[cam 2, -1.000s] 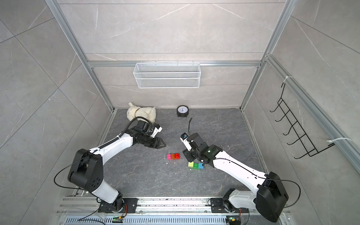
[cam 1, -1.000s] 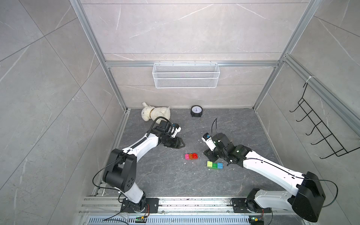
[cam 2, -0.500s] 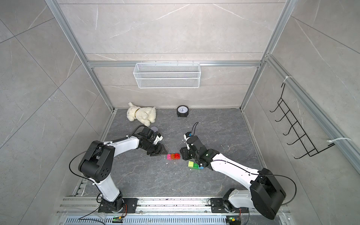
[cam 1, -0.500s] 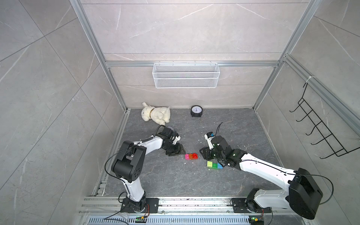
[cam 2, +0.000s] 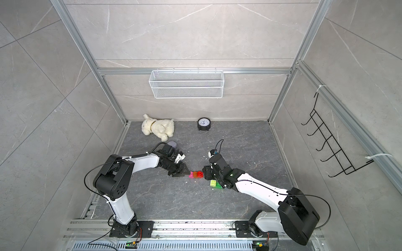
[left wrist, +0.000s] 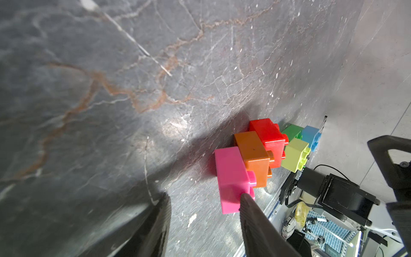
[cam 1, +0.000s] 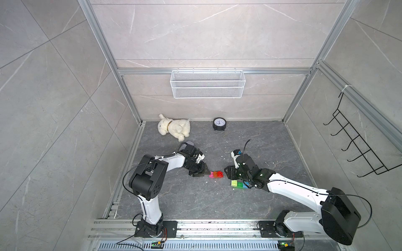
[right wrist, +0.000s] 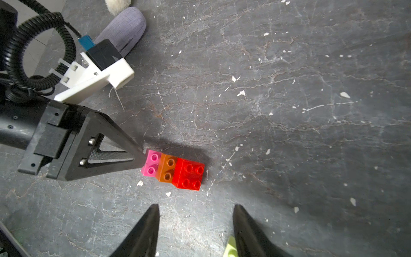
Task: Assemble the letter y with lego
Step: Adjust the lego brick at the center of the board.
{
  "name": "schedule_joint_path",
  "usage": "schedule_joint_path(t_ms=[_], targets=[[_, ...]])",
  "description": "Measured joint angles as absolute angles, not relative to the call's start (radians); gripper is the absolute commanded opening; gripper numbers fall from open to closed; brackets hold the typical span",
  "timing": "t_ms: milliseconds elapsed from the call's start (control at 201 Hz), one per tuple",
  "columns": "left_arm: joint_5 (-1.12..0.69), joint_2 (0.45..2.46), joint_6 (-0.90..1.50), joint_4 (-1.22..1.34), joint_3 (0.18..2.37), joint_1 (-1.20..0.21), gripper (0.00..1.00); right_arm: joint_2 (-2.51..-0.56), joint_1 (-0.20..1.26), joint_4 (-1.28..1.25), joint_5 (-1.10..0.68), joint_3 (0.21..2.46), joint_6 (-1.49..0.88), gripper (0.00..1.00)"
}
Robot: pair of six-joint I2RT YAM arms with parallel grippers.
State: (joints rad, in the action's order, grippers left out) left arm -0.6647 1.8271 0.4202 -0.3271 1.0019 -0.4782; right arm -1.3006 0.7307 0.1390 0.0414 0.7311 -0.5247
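Left wrist view: left hand [left wrist: 204,195] partly open, empty, one fingertip [left wrist: 249,209] against the pink brick [left wrist: 231,178], joined in a row with orange brick [left wrist: 253,153] and red brick [left wrist: 269,133] on the tabletop [left wrist: 133,89]. Right wrist view: right hand [right wrist: 196,207] partly open, empty. Nearby, separate: yellow-green brick [left wrist: 294,154], green brick [left wrist: 292,131], blue brick [left wrist: 311,136].

Both top views look steeply down over the whole floor [cam 1: 195,200]; both wrist views, close, share the joined bricks [right wrist: 173,170].

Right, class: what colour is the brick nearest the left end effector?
It is the pink brick, clearest in the right wrist view.
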Motion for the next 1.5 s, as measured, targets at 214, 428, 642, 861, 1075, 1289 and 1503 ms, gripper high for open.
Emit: schedule_joint_path(t_ms=[214, 428, 642, 861, 1075, 1289, 1503], targets=[[-0.693, 1.805, 0.430, -0.279, 0.974, -0.479, 0.70, -1.301, 0.731, 0.123, 0.040, 0.731, -0.548, 0.57], [-0.702, 1.803, 0.454, -0.258, 0.962, -0.482, 0.67, -1.301, 0.731, 0.122, 0.040, 0.731, -0.559, 0.57], [-0.681, 1.803, 0.453, -0.260, 0.962, -0.503, 0.63, -1.300, 0.731, 0.123, 0.040, 0.731, -0.566, 0.57], [-0.649, 1.803, 0.449, -0.266, 0.962, -0.511, 0.55, -1.289, 0.731, 0.123, 0.040, 0.731, -0.568, 0.57], [-0.641, 1.803, 0.445, -0.266, 0.960, -0.511, 0.54, -1.289, 0.731, 0.120, 0.016, 0.731, -0.588, 0.58], [-0.636, 1.796, 0.445, -0.264, 0.953, -0.511, 0.54, -1.289, 0.715, 0.084, -0.036, 0.722, -0.623, 0.61], [-0.627, 1.787, 0.445, -0.262, 0.941, -0.510, 0.52, -1.288, 0.664, 0.005, -0.123, 0.661, -0.707, 0.62]])
